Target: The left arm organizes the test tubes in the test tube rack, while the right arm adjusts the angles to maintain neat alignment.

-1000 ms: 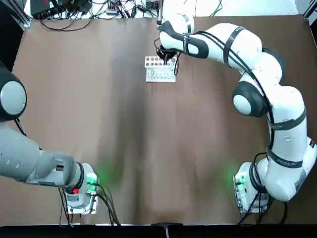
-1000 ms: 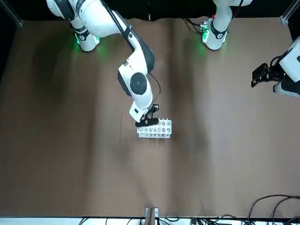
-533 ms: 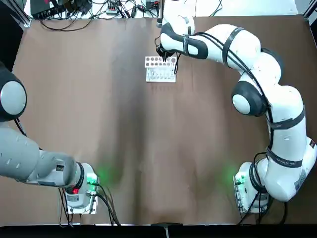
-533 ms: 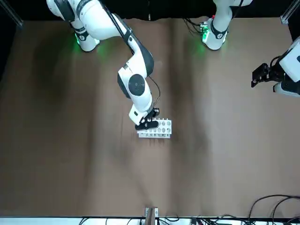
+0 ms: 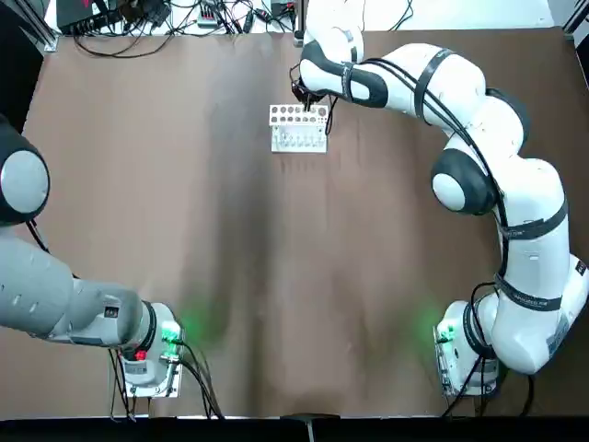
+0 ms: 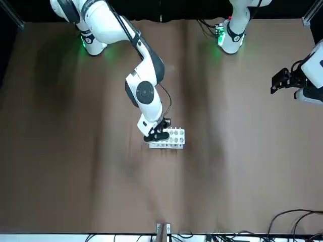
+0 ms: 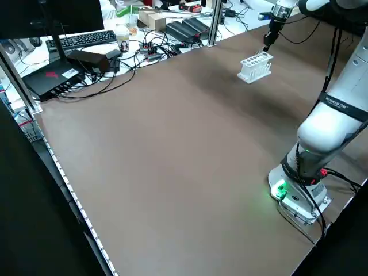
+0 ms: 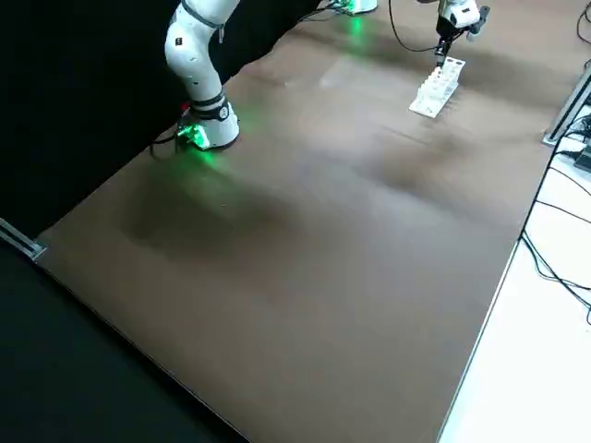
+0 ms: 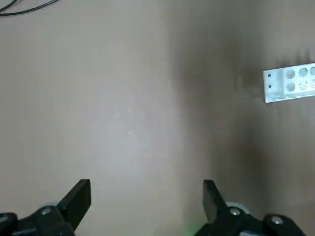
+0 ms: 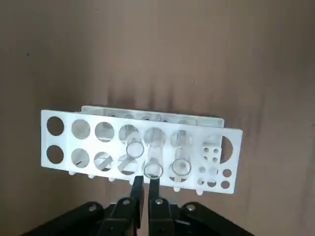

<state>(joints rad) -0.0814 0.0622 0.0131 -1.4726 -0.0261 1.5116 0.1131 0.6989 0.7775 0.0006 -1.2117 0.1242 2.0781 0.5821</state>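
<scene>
Reaching: right arm (image 5: 479,138) stretches across the table (image 5: 184,230) to the rack (image 5: 298,128), at 12 o'clock of the table in the top view, near the far edge.
Right gripper (image 10: 145,189): fingers nearly pressed together with a thin gap; a tube's rim (image 10: 153,170) sits just beyond the fingertips. Whether the fingers touch it cannot be told.
Gripper to rack: in the top view the gripper (image 5: 308,99) is at the rack's far long edge, about 1 o'clock of its middle; in the front view (image 6: 156,134) it overlaps the rack's (image 6: 169,138) end.
Rack axis: long side runs 9 to 3 o'clock in the top view, two rows of holes facing up.
Tubes (image 10: 142,150): three clear ones stand in neighbouring holes near the rack's (image 10: 64,140) middle, open mouths up, tilted a little toward the wrist camera.
Left arm (image 5: 37,276): parked at 8 o'clock of the table, well apart from the rack.
Left gripper (image 9: 146,206): fingers spread wide, nothing between them, above bare table; the rack (image 9: 290,83) shows far off.
</scene>
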